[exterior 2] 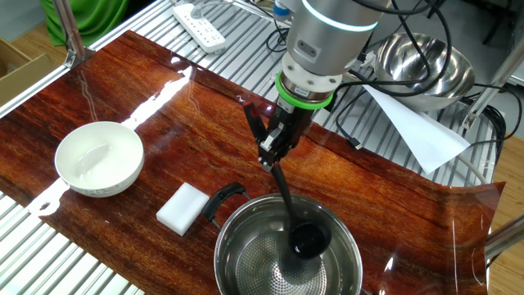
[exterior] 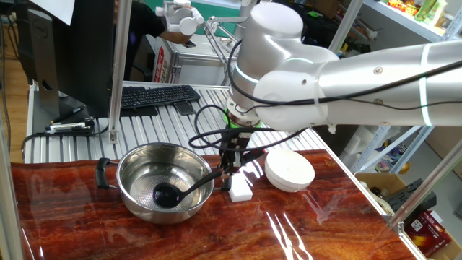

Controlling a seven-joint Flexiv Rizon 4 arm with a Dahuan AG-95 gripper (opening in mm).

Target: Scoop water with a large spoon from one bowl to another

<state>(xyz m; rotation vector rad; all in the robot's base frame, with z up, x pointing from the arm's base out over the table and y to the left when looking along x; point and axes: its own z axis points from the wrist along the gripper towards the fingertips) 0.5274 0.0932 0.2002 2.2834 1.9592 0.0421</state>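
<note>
Steel bowl [exterior 2: 246, 246] holds the ladle [exterior 2: 308, 240] cup inside its rim, gripper [exterior 2: 270, 156] pinching the handle.

On the glossy red-brown wooden desk [exterior 2: 164, 106] stands the wide shiny steel pot-like bowl with two black side handles [exterior 2: 246, 254]. The black ladle with a small round cup [exterior 2: 309, 240] sits with its cup inside that bowl, handle slanting up over the rim into the pincer [exterior 2: 270, 156]. Just beside the steel bowl lies a white rectangular block [exterior 2: 183, 208], between it and the small round plain white bowl [exterior 2: 99, 158]. Behind the desk, in one fixed view, lies a black computer keyboard [exterior: 155, 96].
</note>
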